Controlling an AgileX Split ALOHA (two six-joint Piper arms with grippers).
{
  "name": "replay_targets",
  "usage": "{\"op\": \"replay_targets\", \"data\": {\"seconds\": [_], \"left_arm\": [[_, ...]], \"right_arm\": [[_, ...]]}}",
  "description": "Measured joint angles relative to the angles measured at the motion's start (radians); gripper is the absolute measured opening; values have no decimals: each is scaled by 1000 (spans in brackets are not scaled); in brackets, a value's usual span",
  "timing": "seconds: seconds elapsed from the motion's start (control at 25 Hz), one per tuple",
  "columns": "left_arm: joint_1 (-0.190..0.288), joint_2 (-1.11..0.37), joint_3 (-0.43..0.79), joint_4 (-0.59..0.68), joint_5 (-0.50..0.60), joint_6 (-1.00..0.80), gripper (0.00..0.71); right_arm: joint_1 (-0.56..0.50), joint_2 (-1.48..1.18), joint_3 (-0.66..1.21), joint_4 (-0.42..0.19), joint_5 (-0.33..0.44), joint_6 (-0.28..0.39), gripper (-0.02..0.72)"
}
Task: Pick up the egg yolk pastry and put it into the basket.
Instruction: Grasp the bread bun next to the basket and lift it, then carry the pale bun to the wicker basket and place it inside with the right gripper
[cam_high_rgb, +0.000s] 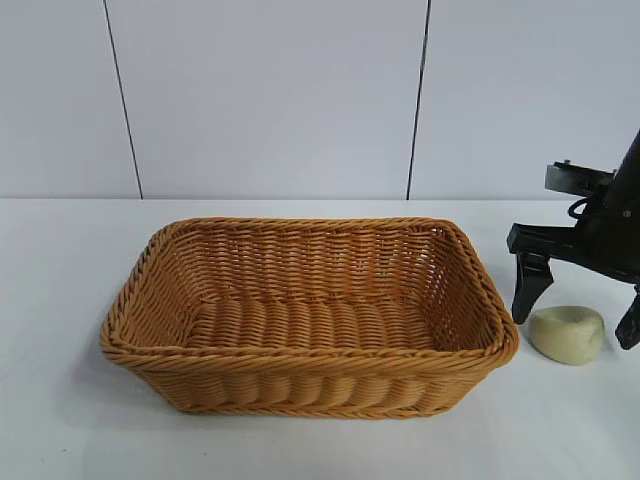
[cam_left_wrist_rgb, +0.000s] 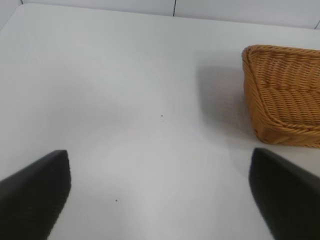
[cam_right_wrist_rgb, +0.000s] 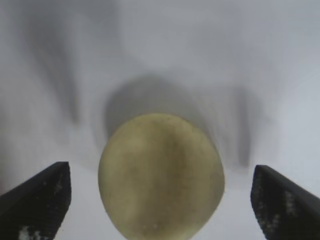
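The egg yolk pastry (cam_high_rgb: 567, 333), a small pale cream lump with a dimple, lies on the white table just right of the basket (cam_high_rgb: 310, 365). My right gripper (cam_high_rgb: 578, 318) is open and stands over the pastry, one finger on each side, not touching it. In the right wrist view the pastry (cam_right_wrist_rgb: 161, 175) sits between the two black fingertips (cam_right_wrist_rgb: 37, 197) with a gap on both sides. The large golden-brown wicker basket is empty. My left gripper (cam_left_wrist_rgb: 160, 195) is open over bare table; its view shows a corner of the basket (cam_left_wrist_rgb: 282, 95).
A white panelled wall (cam_high_rgb: 270, 100) stands behind the table. The basket's right rim (cam_high_rgb: 495, 300) is close to the right gripper's near finger.
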Motion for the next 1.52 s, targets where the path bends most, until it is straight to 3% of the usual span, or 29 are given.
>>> {"op": "replay_targets", "data": {"seconds": [0.08, 0.2, 0.64, 0.76, 1.0, 1.36, 1.52], "left_arm": [[0, 0, 0, 0, 0, 0, 695], [0, 0, 0, 0, 0, 0, 695], [0, 0, 0, 0, 1, 0, 695], [0, 0, 0, 0, 1, 0, 695], [0, 0, 0, 0, 1, 0, 695], [0, 0, 0, 0, 1, 0, 695], [0, 0, 0, 0, 1, 0, 695]], "right_arm": [[0, 0, -1, 0, 8, 0, 187], [0, -2, -17, 0, 38, 0, 148], [0, -171, -274, 0, 315, -13, 138], [0, -193, -298, 7, 345, -15, 138], [56, -201, -298, 52, 351, -15, 138], [377, -201, -298, 74, 251, 24, 138], [470, -163, -300, 75, 201, 57, 138]]}}
